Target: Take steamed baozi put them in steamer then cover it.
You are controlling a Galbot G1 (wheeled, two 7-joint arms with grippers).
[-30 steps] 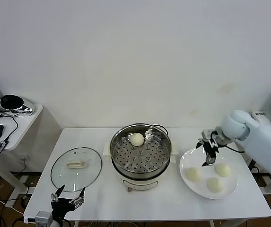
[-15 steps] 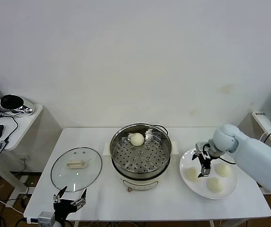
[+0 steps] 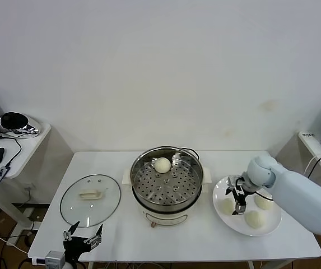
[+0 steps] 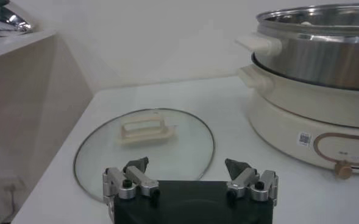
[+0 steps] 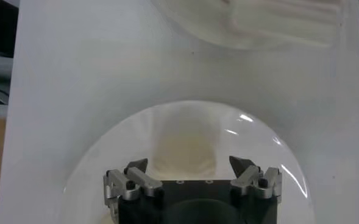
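Currently the right gripper (image 3: 237, 203) hangs low over the white plate (image 3: 272, 227), with its fingers spread wide and pointing down at the bun (image 3: 227, 206) that lies nearest to the steamer (image 3: 167, 184). It holds nothing yet; from the right wrist view the bun (image 5: 185, 148) sits between the two open fingertips, so the arm seems lined up for a grasp from above. I judge that the next step is to lower a little and close gently, because the dough is soft and can be squeezed out of shape.

Two more buns (image 3: 264, 201) (image 3: 254, 218) wait on the same plate, close to each other but not stacked. One baozi (image 3: 162, 165) already rests on the perforated tray, at the far side of the pot, which leaves free room in front for the others.

The glass lid (image 3: 90, 199) lies flat on the table (image 3: 205, 246) to the left of the steamer, handle (image 3: 90, 195) up, so it can be taken easily at the end. The left gripper (image 3: 82, 239) is parked at the near table edge, just in front of the lid, also opened and empty.
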